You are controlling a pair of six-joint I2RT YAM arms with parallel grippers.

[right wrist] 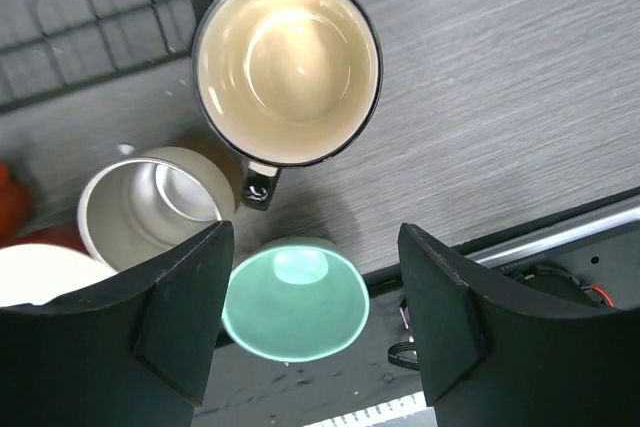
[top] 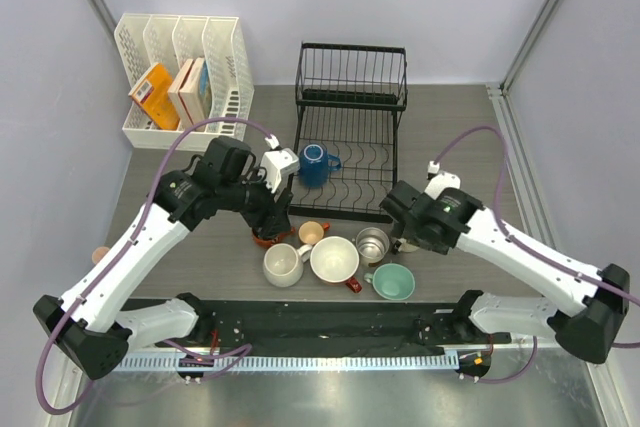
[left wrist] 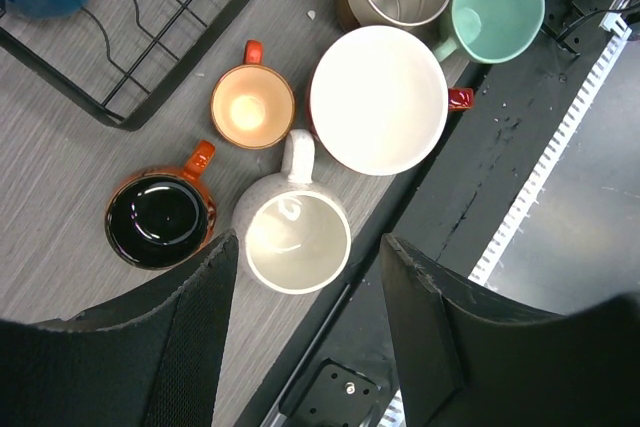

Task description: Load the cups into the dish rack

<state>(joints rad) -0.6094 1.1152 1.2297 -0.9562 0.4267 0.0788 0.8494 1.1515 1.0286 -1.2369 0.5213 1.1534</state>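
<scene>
The black wire dish rack (top: 350, 97) stands at the back, with a blue cup (top: 315, 164) on its lower tier. In front of it are a peach cup (top: 312, 233), a cream cup (top: 283, 265), a red cup with white inside (top: 335, 259), a steel cup (top: 372, 243) and a teal cup (top: 393, 281). My left gripper (left wrist: 310, 247) hangs open behind the cream cup (left wrist: 297, 237), above a black-glazed orange cup (left wrist: 160, 219). My right gripper (right wrist: 312, 237) is open over a black cup with cream inside, holding nothing. That cup stands past the teal one.
A white slotted organizer (top: 180, 77) with boxes stands at the back left. A small peach thing (top: 100, 255) lies by the left arm. A black strip (top: 330, 322) runs along the table's near edge. Grey walls close in both sides.
</scene>
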